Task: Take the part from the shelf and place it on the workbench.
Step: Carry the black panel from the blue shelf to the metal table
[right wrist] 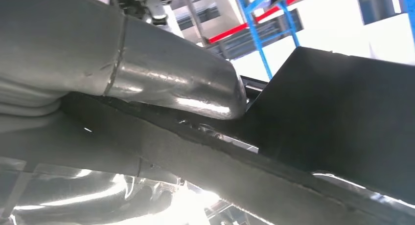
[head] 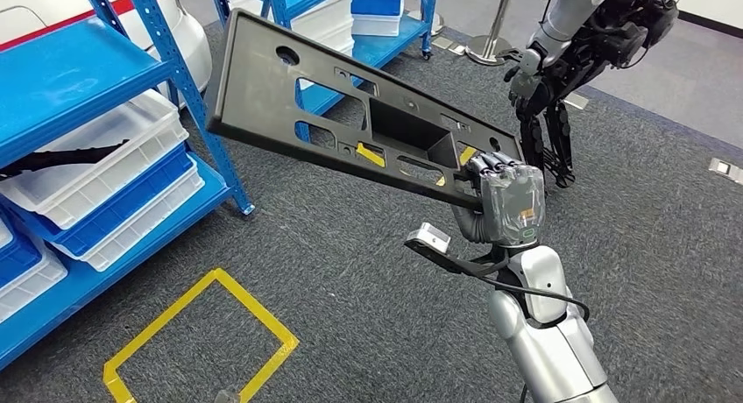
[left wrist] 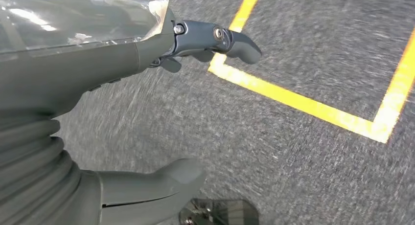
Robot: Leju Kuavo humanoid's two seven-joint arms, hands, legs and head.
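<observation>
Head view, nearest first: our right hand (head: 506,201) rises on its silver arm from the lower right, fingers wrapped over the near right end of the part (head: 350,114), a long flat black panel with cut-outs, yellow floor tape showing through them. We hold it in the air above the grey carpet (head: 368,307); its long axis runs from our hand up and away to the left, the far end tilted higher, toward the blue shelf (head: 79,79) with its white bins (head: 105,153). Yellow floor tape (head: 201,333) marks a square below. In the left wrist view our left hand (left wrist: 147,102) hangs over the carpet, fingers spread, grasping nothing. Farther off, another dark robot (head: 596,35) stands at the upper right.
</observation>
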